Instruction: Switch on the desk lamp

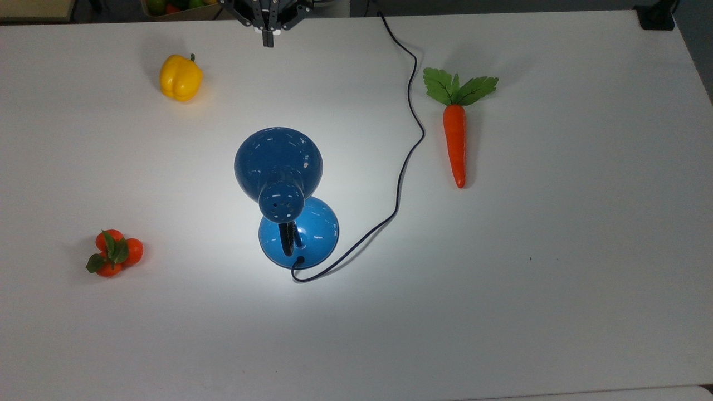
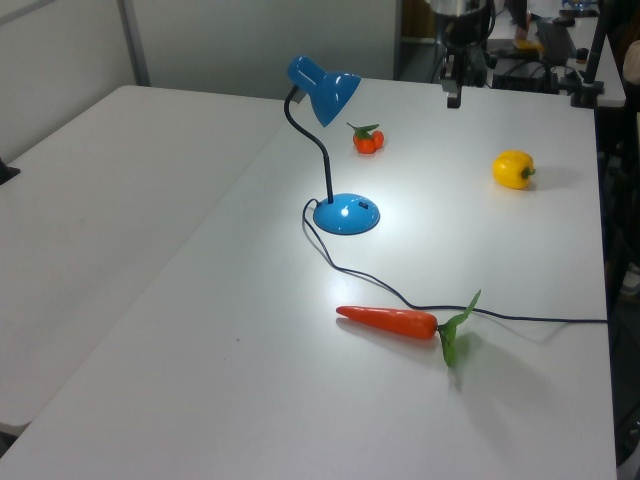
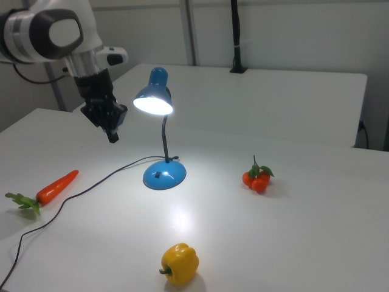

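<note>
The arm (image 3: 55,33) reaches in from the right view's upper left, its wrist bent downward. The gripper (image 3: 113,135) points down, raised in the air, with its fingers (image 1: 268,38) pressed together and holding nothing.

No text, label, brand, number or sign can be read on anything in these views.
</note>
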Robot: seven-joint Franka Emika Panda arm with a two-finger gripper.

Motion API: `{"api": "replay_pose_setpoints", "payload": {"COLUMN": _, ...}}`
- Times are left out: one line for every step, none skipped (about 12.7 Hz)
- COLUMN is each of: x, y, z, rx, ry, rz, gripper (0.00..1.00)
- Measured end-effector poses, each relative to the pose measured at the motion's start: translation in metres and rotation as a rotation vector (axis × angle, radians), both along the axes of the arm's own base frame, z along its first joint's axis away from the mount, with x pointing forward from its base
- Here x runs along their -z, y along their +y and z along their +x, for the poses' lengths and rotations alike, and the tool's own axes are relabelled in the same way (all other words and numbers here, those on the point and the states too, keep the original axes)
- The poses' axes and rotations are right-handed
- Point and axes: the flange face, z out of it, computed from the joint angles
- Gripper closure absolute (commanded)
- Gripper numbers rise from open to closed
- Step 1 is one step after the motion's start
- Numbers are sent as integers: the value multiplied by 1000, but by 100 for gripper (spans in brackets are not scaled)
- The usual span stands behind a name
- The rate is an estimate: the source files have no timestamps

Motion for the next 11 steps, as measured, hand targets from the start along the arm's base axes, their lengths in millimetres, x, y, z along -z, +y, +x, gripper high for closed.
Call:
{"api": "replay_pose_setpoints", "payload": {"x": -13, "y": -5, "z": -3, "rx": 11, "ry": -8, "rz": 6, "gripper": 97}}
{"api": "replay_pose_setpoints", "payload": {"x": -19, "y": -9, "z": -4, "rx": 19, "ry": -9, "rz": 10, "gripper": 81}}
{"api": "replay_pose_setpoints", "payload": {"x": -22, "y": -12, "z": -4, "rx": 24, "ry": -7, "rz": 10, "gripper": 61}}
{"api": "replay_pose_setpoints", "payload": {"x": -24, "y": -15, "z": -4, "rx": 30, "ry": -6, "rz": 10, "gripper": 30}}
{"api": "replay_pose_setpoints", "payload": {"x": -25, "y": -18, "z": -4, "rx": 35, "ry": -8, "rz": 10, "gripper": 14}}
{"api": "replay_pose_setpoints", "payload": {"x": -26, "y": -20, "z": -4, "rx": 38, "ry": -11, "rz": 10, "gripper": 0}}
{"api": "replay_pose_setpoints", "payload": {"x": -29, "y": -21, "z": -4, "rx": 40, "ry": -13, "rz": 10, "gripper": 0}}
{"api": "replay_pose_setpoints", "payload": {"x": -30, "y": -21, "z": -5, "rx": 41, "ry": -13, "rz": 10, "gripper": 0}}
{"api": "replay_pose_setpoints", "payload": {"x": -31, "y": -21, "z": -6, "rx": 41, "ry": -12, "rz": 10, "gripper": 0}}
{"api": "replay_pose_setpoints", "payload": {"x": -32, "y": -22, "z": -6, "rx": 41, "ry": -12, "rz": 10, "gripper": 0}}
{"api": "replay_pose_setpoints", "payload": {"x": -33, "y": -22, "z": -7, "rx": 42, "ry": -13, "rz": 10, "gripper": 0}}
